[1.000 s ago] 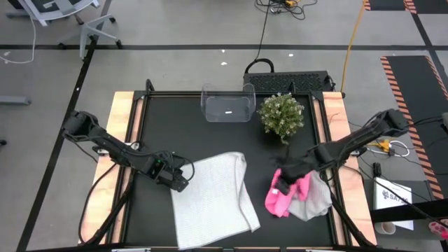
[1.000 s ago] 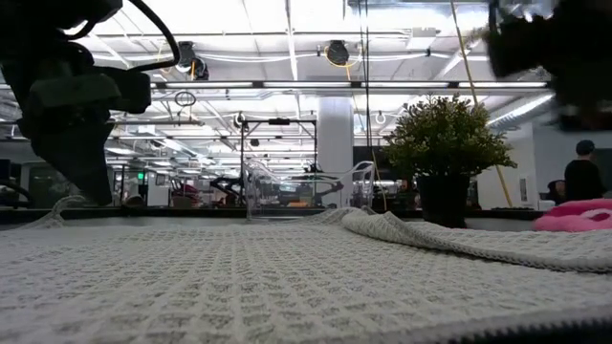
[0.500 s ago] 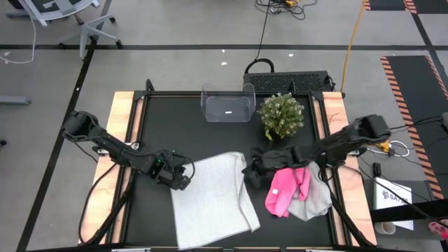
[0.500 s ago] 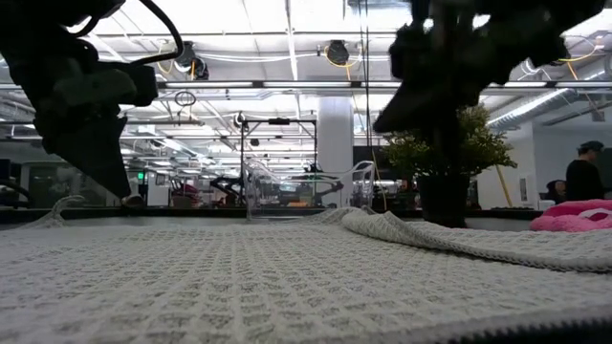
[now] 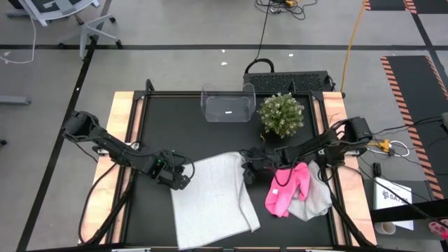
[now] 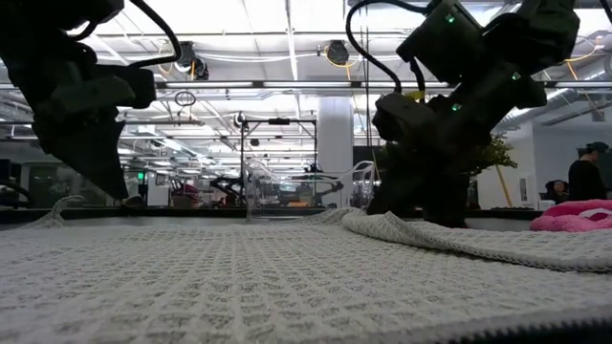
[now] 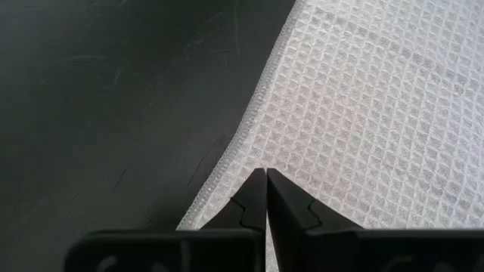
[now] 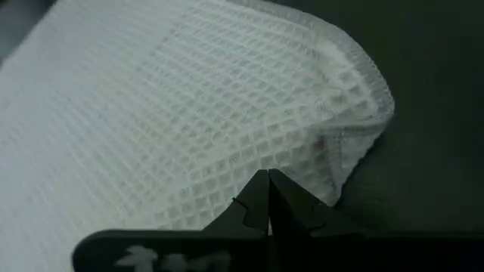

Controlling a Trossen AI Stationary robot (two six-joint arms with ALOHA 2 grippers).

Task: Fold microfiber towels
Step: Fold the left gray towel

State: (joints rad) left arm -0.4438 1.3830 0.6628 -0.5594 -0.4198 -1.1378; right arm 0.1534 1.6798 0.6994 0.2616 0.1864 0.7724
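A white waffle-weave microfiber towel (image 5: 213, 199) lies spread flat on the black table near its front edge. My left gripper (image 5: 185, 184) is shut at the towel's left edge, close to the far left corner. My right gripper (image 5: 249, 173) is shut and stands low over the towel's far right corner (image 8: 355, 98), which curls up in a small fold. At the table's right, a bright pink towel (image 5: 287, 189) lies crumpled on a pale grey one (image 5: 316, 201). My left gripper has no cloth between its fingertips at the white towel's left edge (image 7: 227, 162), near the far left corner. The fingers slant down from the table's left side. The towel stays flat on the table. Whether my right gripper's shut tips touch the curled far right corner (image 8: 302, 162), I cannot tell.
A clear plastic bin (image 5: 227, 105) and a small potted plant (image 5: 281, 115) stand at the far edge, the plant just behind my right arm. Wooden strips (image 5: 120, 140) border the mat. A person (image 6: 581, 177) shows far off in the room.
My right gripper has left the pink towel, swung toward the table's left and come down, tipping and rolling on the way, until it reached the white towel's far right corner. It stayed shut. The pink towel lies uncovered.
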